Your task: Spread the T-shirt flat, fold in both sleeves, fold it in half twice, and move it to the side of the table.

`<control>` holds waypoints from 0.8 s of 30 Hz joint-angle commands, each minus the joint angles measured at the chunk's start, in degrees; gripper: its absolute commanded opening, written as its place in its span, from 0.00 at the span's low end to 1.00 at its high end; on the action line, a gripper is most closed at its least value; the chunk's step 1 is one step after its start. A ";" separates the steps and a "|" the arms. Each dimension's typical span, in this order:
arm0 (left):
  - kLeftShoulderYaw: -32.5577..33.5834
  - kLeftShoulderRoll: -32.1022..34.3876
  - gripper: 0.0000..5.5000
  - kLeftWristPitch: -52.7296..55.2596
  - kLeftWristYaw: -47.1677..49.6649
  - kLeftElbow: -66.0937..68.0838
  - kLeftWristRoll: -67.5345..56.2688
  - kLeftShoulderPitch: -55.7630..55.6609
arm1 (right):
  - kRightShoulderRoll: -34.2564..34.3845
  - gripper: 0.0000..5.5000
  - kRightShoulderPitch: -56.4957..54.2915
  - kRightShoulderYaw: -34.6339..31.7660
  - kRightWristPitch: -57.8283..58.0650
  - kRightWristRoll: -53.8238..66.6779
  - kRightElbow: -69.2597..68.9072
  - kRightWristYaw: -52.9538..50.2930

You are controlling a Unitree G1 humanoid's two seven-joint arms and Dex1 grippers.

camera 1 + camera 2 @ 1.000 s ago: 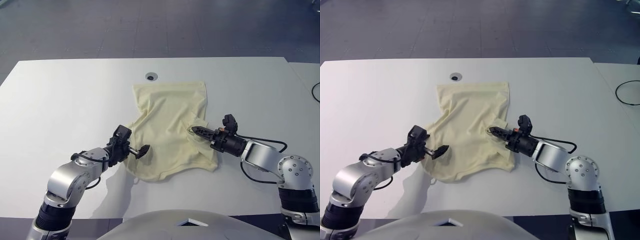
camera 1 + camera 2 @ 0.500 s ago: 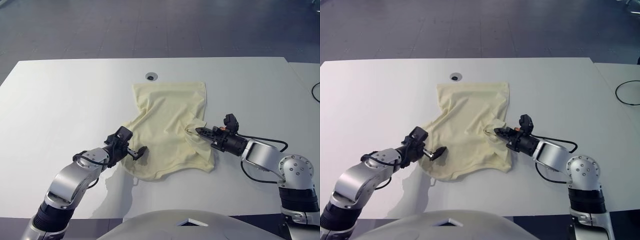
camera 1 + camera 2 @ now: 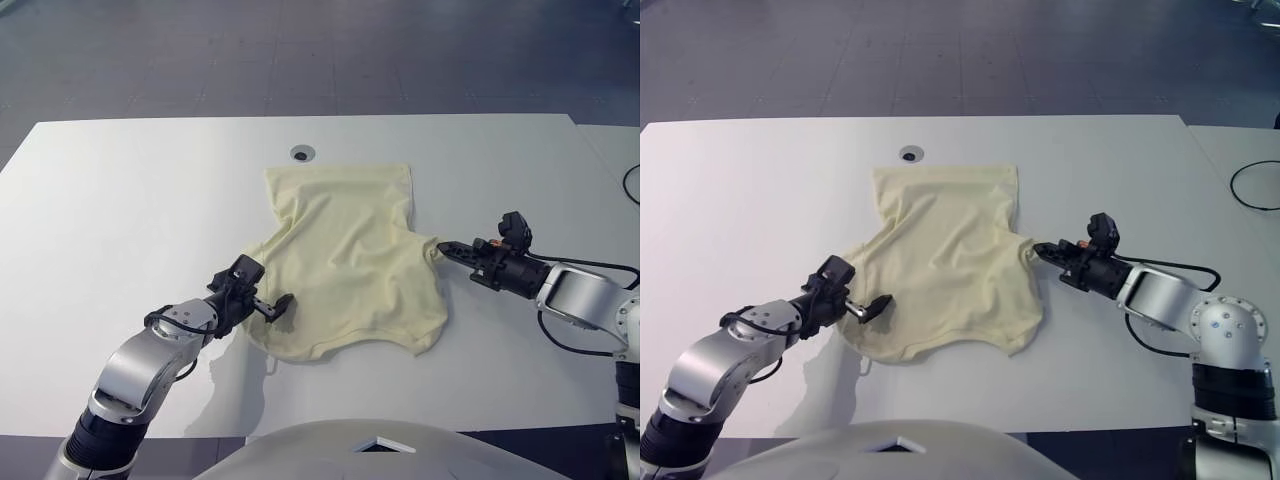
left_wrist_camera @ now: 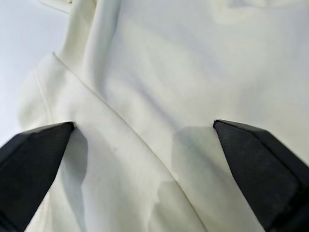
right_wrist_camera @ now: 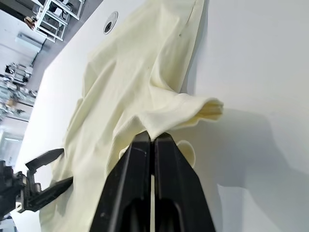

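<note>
White table bears a round grommet beside the T-shirt.

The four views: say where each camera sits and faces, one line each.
Left eye view: on the head, looking down at the T-shirt on the table; both arms show.
Right eye view: beside it, same scene.
Left wrist view: left wrist, close over the T-shirt; open left gripper frames it.
Right wrist view: right wrist, along the right gripper shut on the T-shirt; left gripper farther off.
</note>
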 commanded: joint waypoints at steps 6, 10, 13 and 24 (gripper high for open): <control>-1.21 1.22 0.98 3.70 -0.61 2.05 2.18 1.97 | -11.10 0.00 0.92 2.95 5.23 -18.66 1.33 16.02; -1.31 1.21 0.98 3.89 -0.93 1.99 2.46 1.89 | -11.48 0.00 -0.90 3.27 4.87 -24.67 2.09 20.61; -1.41 1.04 0.98 4.00 -0.95 1.97 2.71 1.95 | -11.48 0.00 -2.48 3.32 4.73 -28.70 1.64 23.23; -1.66 0.75 0.98 4.01 -0.76 1.91 2.97 1.96 | -7.69 0.15 -3.21 3.95 3.92 -37.81 -1.72 28.11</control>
